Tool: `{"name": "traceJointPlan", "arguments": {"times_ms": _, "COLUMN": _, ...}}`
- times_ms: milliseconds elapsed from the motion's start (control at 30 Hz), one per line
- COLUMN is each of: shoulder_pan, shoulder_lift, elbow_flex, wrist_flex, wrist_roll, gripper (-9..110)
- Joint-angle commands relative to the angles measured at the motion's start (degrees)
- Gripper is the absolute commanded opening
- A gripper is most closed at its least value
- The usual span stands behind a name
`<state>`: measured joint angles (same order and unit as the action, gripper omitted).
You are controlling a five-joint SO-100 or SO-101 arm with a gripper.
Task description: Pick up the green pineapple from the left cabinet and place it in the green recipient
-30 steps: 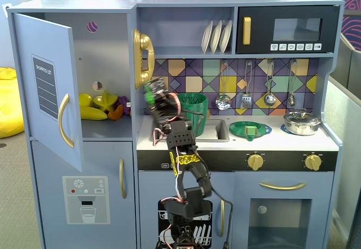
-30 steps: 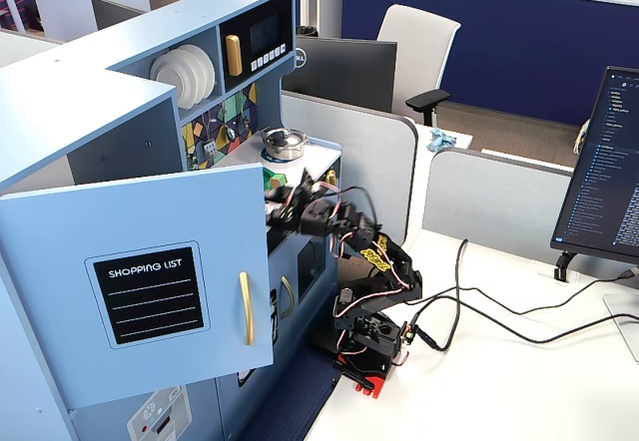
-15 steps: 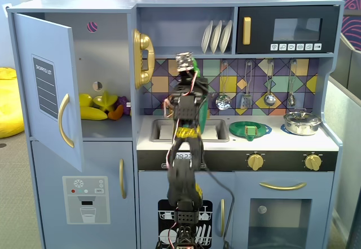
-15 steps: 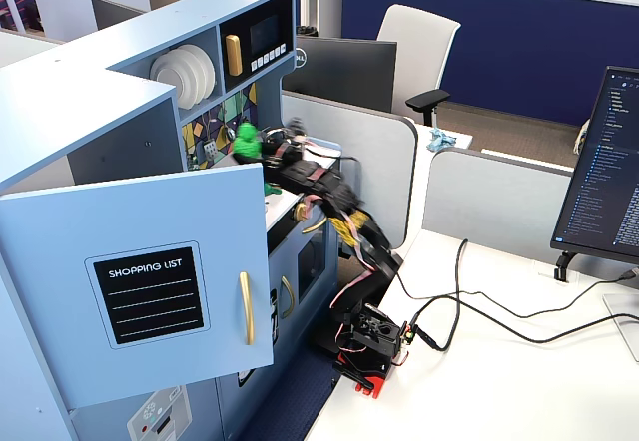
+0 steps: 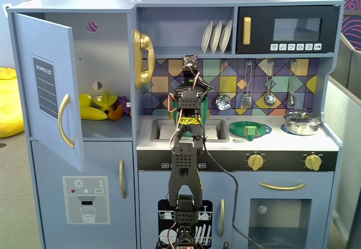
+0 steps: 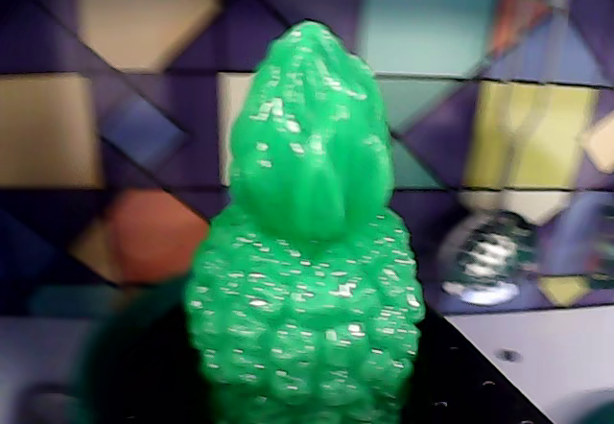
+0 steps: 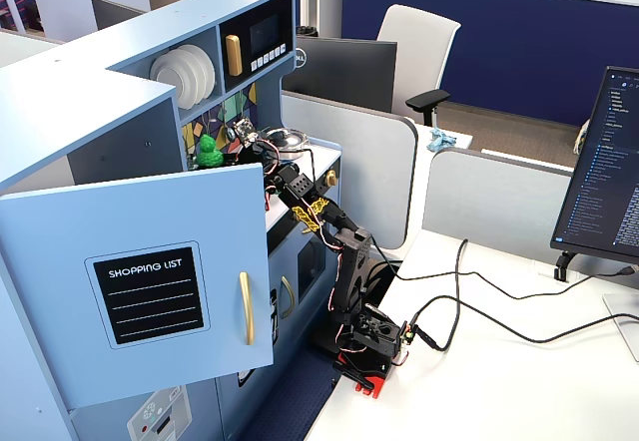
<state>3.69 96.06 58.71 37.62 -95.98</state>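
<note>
My gripper (image 5: 192,94) is shut on the green pineapple (image 6: 307,251), which fills the wrist view, upright, with a black finger (image 6: 465,386) beside it. In a fixed view the pineapple (image 7: 207,150) hangs in the gripper (image 7: 224,148) above the counter, in front of the tiled backsplash. The left cabinet (image 5: 107,52) stands with its door (image 5: 48,91) swung open. A strip of dark green beside the arm (image 5: 206,107), over the sink, looks like the green recipient; the arm hides most of it. A blurred dark green edge (image 6: 125,366) lies low left of the pineapple.
A yellow banana (image 5: 93,112) and yellow star fruit (image 5: 105,100) lie in the open cabinet. A flat green dish (image 5: 250,129) and a metal pot (image 5: 302,123) sit on the counter. Utensils (image 5: 269,85) hang on the backsplash. A black microwave (image 5: 287,30) is above.
</note>
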Motion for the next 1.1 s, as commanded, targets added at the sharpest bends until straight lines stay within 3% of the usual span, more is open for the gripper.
{"name": "traceJointPlan", "arguments": {"times_ms": 0, "shoulder_pan": -1.41, "shoulder_lift": 0.53, "elbow_flex": -4.75, "wrist_flex": 0.79, "wrist_roll": 1.93, "gripper": 22}}
{"name": "traceJointPlan", "arguments": {"times_ms": 433, "shoulder_pan": -1.58, "shoulder_lift": 2.02, "elbow_flex": -5.80, "wrist_flex": 4.39, "wrist_roll": 0.44, "gripper": 22}}
{"name": "traceJointPlan", "arguments": {"times_ms": 567, "shoulder_pan": -2.20, "shoulder_lift": 9.58, "elbow_flex": -2.64, "wrist_flex": 6.15, "wrist_roll": -2.37, "gripper": 20}}
{"name": "traceJointPlan", "arguments": {"times_ms": 900, "shoulder_pan": -0.35, "shoulder_lift": 55.28, "elbow_flex": 41.48, "wrist_flex": 28.83, "wrist_roll": -3.69, "gripper": 17}}
{"name": "traceJointPlan", "arguments": {"times_ms": 1067, "shoulder_pan": 0.88, "shoulder_lift": 71.89, "elbow_flex": 64.78, "wrist_flex": 44.30, "wrist_roll": 0.35, "gripper": 11}}
